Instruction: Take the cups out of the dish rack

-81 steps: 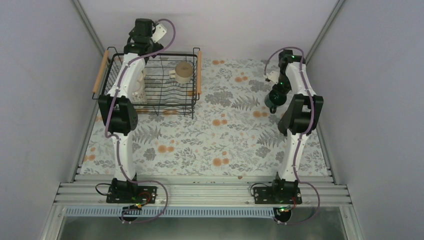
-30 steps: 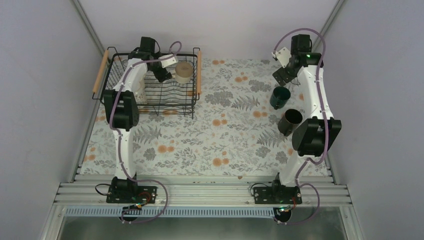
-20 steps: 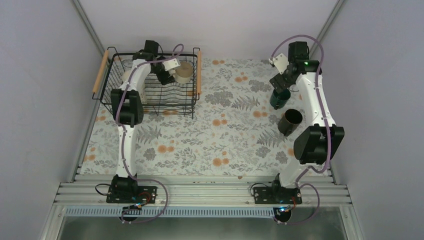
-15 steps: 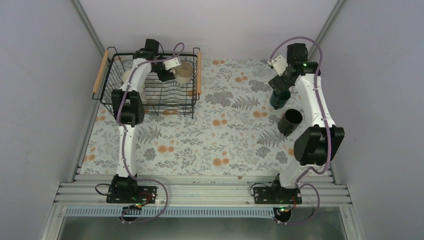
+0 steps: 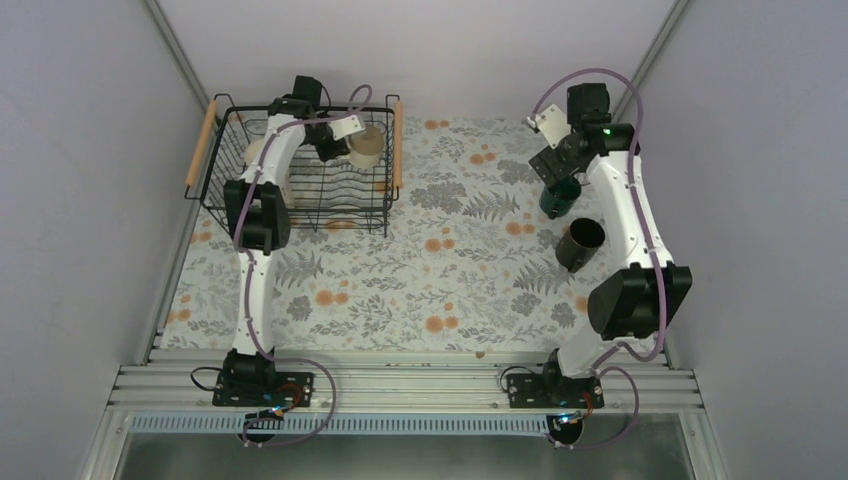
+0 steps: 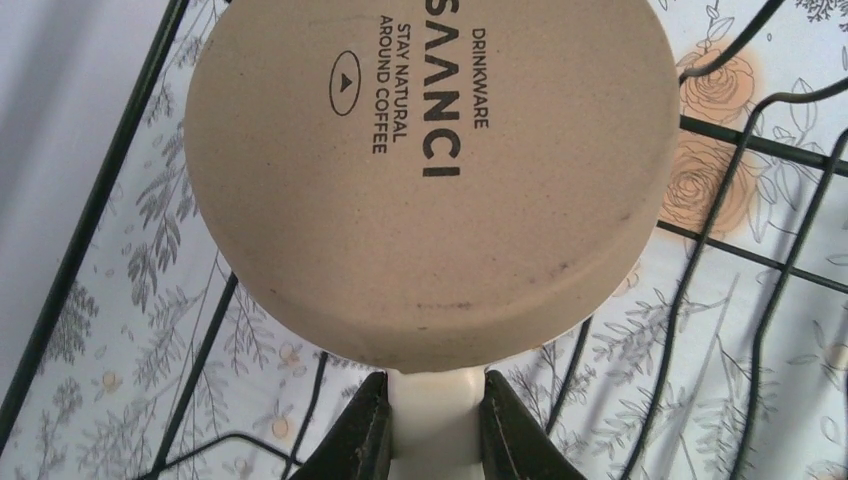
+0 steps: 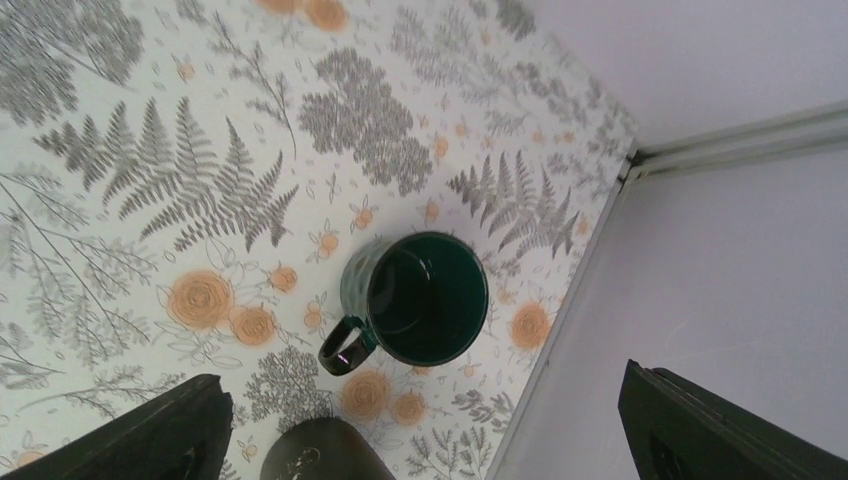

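The dish rack (image 5: 203, 146), a black wire basket with wooden handles, stands at the far left. In its right corner sits a beige cup (image 5: 368, 146), its printed base (image 6: 430, 160) facing the left wrist camera. My left gripper (image 5: 338, 150) (image 6: 435, 435) is shut on that cup's pale handle (image 6: 436, 410), one finger on each side. Another pale cup (image 5: 256, 150) is partly hidden behind the left arm. A dark green cup (image 5: 558, 196) (image 7: 425, 298) and a dark grey cup (image 5: 582, 243) (image 7: 315, 450) stand upright on the cloth at right. My right gripper (image 5: 556, 165) (image 7: 422, 378) hangs open above the green cup.
The rack's wire ribs (image 6: 760, 260) run close to the right of the held cup. The right side wall (image 7: 720, 250) and its metal corner rail (image 7: 740, 140) lie just beyond the green cup. Flowered cloth (image 5: 430, 270) covers the table between the arms.
My left gripper has moved in on the beige cup's handle and shut on it. The right arm has shifted a little over the green cup, jaws now opened wide.
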You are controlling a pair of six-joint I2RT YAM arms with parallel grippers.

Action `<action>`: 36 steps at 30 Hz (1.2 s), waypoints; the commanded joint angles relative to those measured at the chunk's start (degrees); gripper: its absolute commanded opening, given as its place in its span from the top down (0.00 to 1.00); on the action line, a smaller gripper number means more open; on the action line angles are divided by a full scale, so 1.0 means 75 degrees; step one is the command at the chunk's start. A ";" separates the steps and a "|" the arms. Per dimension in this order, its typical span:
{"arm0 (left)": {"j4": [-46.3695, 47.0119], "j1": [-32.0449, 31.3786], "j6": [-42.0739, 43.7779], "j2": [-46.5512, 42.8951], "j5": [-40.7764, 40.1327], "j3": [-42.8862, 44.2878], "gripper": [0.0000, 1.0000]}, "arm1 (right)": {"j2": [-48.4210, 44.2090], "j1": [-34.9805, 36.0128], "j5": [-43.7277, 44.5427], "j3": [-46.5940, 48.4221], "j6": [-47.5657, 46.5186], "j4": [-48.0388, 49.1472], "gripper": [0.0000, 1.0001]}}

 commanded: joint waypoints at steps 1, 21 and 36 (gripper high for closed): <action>-0.0616 -0.0082 -0.0391 -0.0835 -0.0561 0.0171 0.98 | -0.0671 0.0465 -0.0101 0.0388 0.0285 -0.0040 0.00; 0.1584 -0.0359 -0.6804 -0.4370 0.5964 -0.0902 0.97 | -0.3845 0.3039 -0.0904 -0.2114 -0.0568 0.4675 0.00; 0.4234 -0.1498 -1.0053 -0.3250 0.9494 -0.1891 0.98 | -0.4096 0.3307 -0.1480 -0.3858 -0.1209 0.6611 0.00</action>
